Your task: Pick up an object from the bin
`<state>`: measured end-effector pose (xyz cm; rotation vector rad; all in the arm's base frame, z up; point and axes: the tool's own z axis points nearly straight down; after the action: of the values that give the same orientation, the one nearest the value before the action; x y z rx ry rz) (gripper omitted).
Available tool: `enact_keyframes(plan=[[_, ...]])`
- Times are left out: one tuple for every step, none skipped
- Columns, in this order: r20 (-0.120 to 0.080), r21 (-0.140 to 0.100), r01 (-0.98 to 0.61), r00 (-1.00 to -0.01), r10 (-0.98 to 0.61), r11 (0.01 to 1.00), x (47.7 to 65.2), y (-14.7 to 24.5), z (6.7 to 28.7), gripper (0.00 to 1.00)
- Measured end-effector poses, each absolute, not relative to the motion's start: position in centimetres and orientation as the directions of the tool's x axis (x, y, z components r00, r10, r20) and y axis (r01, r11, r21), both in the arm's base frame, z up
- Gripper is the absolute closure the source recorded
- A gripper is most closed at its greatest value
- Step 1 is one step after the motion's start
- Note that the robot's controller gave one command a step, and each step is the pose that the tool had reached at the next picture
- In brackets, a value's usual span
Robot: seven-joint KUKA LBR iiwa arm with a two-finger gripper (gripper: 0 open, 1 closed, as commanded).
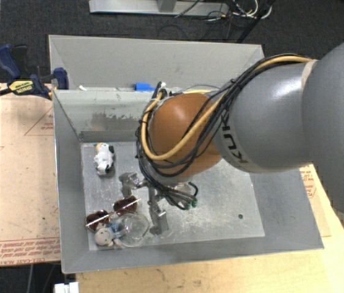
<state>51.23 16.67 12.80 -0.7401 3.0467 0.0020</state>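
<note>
The hand (154, 217) is hanging low over the front-left of the bin (251, 224), just beside brown-lensed sunglasses (112, 211) and a clear plastic piece (133, 228). Whether it is spread or pressed together, I cannot tell. The sunglasses are looking light, stiff and slippery on the lenses, so I am judging the bridge or a temple the safest hold. The arm (269, 121) is showing the letters "KU".

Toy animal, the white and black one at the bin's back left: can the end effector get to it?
Probably yes. The toy animal lies alone on bare floor with nothing on top, and the end effector hangs nearby, closer to the sunglasses. The bin wall beside the toy might make it tight.
</note>
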Motion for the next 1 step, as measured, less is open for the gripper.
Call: enact_keyframes(plan=[[0.000, 0.000, -0.449, -0.893, -0.449, 0.893, 51.47, 19.06, 10.16, 0.00]])
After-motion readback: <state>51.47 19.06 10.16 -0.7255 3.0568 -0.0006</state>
